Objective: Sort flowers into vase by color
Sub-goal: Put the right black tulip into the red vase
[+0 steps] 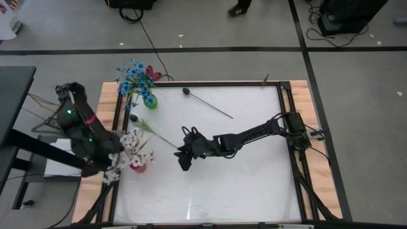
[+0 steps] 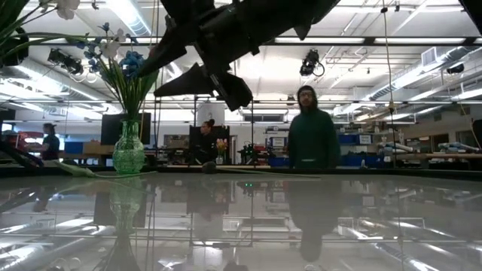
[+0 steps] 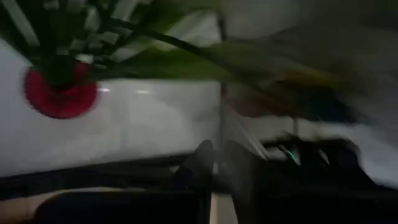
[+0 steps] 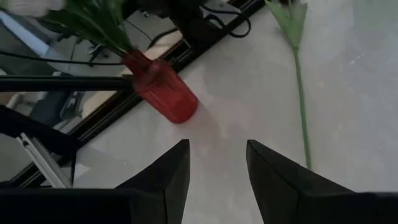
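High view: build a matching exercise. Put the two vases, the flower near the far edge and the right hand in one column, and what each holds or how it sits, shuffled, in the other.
Column one:
1. green vase
2. red vase
3. flower near the far edge
4. right hand

Column two:
A. holds white flowers
B. lies flat on the table, apart from both vases
C. holds blue flowers
D. open, holding nothing

Pairs: 1-C, 2-A, 3-B, 4-D
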You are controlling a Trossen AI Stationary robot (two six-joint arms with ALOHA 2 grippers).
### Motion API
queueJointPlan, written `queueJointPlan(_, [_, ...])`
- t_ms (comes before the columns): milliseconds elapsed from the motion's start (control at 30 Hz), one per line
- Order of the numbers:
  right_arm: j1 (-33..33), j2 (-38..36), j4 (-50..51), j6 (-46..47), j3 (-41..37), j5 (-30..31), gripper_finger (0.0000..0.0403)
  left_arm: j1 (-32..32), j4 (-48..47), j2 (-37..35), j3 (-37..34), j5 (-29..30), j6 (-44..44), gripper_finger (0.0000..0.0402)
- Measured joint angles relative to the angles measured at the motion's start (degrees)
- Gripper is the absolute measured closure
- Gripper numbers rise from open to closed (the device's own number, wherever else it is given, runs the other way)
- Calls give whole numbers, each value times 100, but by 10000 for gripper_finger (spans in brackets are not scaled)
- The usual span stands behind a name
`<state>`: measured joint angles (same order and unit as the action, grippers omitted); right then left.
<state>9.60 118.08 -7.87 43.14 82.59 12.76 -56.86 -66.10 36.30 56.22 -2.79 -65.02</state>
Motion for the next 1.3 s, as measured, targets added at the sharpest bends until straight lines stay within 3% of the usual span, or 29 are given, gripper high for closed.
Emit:
queueJointPlan(233, [-101,0,-30,-29,0,-211,225,2,-188,-1,1273,-121,22,264])
queueJointPlan(400, [-138,-32,1,19,0,248,226,2,-698,-6,2212,268,17,216])
queueJointPlan(600, [-476,-79,566,173,0,667,226,7,-1037,-10,3048,2003,1129,220])
queueJointPlan(800, [-1069,-79,1319,105,0,330,226,7,-983,-6,3370,4568,2141,235])
queueJointPlan(900, [-1460,-79,1737,-130,0,19,226,7,-865,-6,3389,5550,2654,239])
queueJointPlan(1133, [-2548,-79,2669,-1154,36,-277,226,7,-242,-2,3387,7090,3096,242])
queueJointPlan(1300, [-3297,-18,3218,-1867,329,-495,226,7,221,45,3388,7650,3074,242])
